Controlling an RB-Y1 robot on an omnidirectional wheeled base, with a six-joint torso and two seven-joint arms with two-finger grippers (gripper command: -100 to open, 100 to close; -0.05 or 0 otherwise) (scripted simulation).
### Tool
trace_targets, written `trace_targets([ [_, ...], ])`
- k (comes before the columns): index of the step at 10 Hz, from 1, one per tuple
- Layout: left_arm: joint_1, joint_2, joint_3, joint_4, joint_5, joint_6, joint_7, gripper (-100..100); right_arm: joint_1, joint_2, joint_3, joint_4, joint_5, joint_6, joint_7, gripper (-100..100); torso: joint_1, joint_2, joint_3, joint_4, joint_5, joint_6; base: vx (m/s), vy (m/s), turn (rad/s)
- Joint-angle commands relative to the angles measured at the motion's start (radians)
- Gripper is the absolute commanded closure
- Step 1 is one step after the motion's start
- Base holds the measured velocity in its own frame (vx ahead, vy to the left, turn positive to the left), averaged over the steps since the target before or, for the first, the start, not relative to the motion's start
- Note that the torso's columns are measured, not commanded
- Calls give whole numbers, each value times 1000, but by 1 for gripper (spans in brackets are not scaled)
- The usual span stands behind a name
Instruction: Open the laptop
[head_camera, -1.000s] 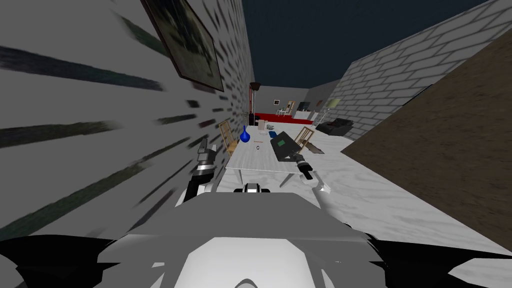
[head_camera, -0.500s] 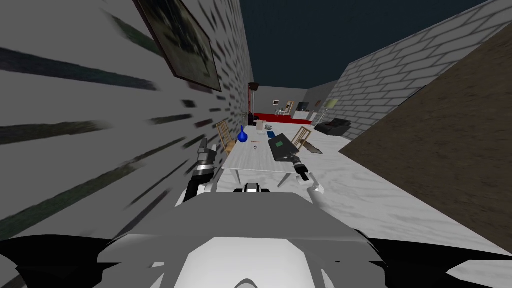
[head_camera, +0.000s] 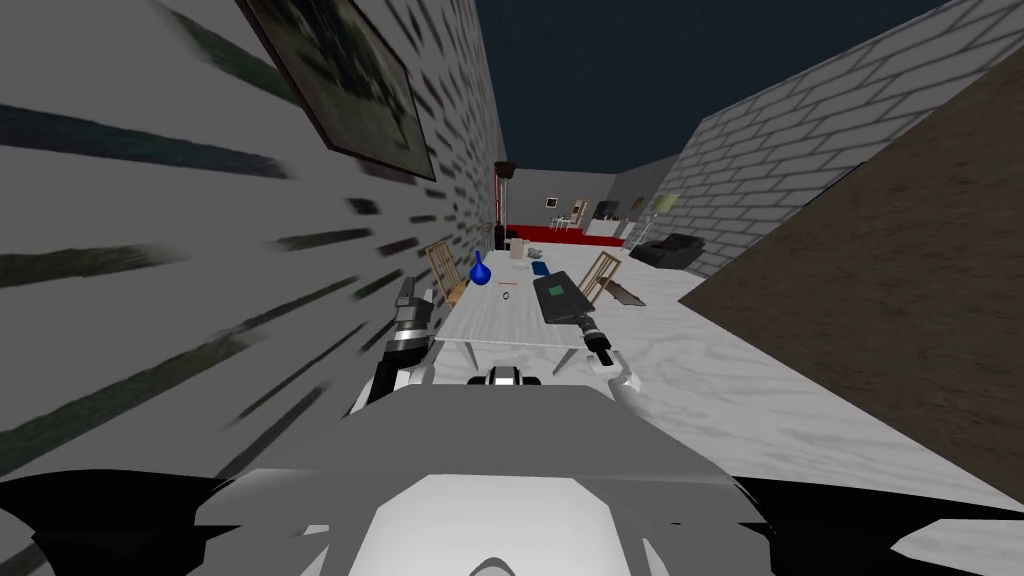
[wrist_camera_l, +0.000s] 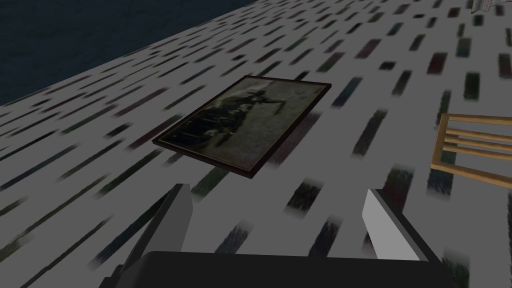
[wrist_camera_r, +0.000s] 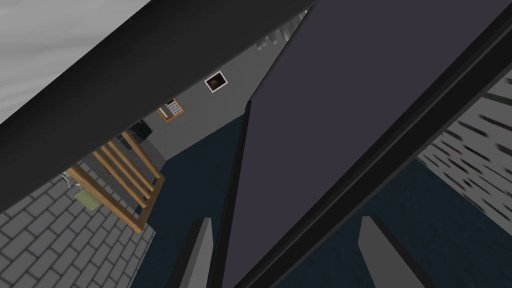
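The dark laptop (head_camera: 558, 297) lies on the right part of the white table (head_camera: 500, 328). My right gripper (head_camera: 585, 325) is at its near end. In the right wrist view a dark grey panel of the laptop (wrist_camera_r: 350, 100) runs up from between the open fingers of the right gripper (wrist_camera_r: 287, 235), its thin edge close to one finger (wrist_camera_r: 200, 250). A black band (wrist_camera_r: 125, 90) spreads away from that panel in a wedge. My left gripper (head_camera: 406, 292), beside the table's left side, faces the wall, and its wrist view shows the left gripper (wrist_camera_l: 280, 205) open and empty.
On the table stand a blue vase (head_camera: 479, 271), a small ring (head_camera: 506, 295) and a blue thing (head_camera: 541, 268). Wooden chairs (head_camera: 443, 268) (head_camera: 600, 275) flank the table. A brown surface (head_camera: 900, 300) rises on the right and a dark couch (head_camera: 668, 250) sits further back.
My head view has shifted, so the table and its things sit a little further left. The right gripper stays at the laptop's near end. The left arm has not moved.
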Motion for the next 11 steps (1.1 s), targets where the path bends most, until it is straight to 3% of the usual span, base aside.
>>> trace_targets([
  [1,0,0,0,0,0,0,0,0,-22,-44,7,-20,-4,59,-34,-100,3,6,4,4,3,3,-79,51,55],
  [5,0,0,0,0,0,0,0,0,-55,-117,20,-53,-14,149,-94,-100,-1,6,4,6,4,4,-76,29,59],
  [6,0,0,0,0,0,0,0,0,-50,-110,22,-51,-13,142,-88,-100,-1,5,3,6,4,4,-26,6,9],
  [7,0,0,0,0,0,0,0,0,-50,-111,23,-53,-13,148,-91,0,-2,4,2,5,3,4,-7,3,-3],
  [11,0,0,0,0,0,0,0,0,-49,-111,22,-52,-13,149,-91,0,-3,3,2,4,1,3,0,0,0],
])
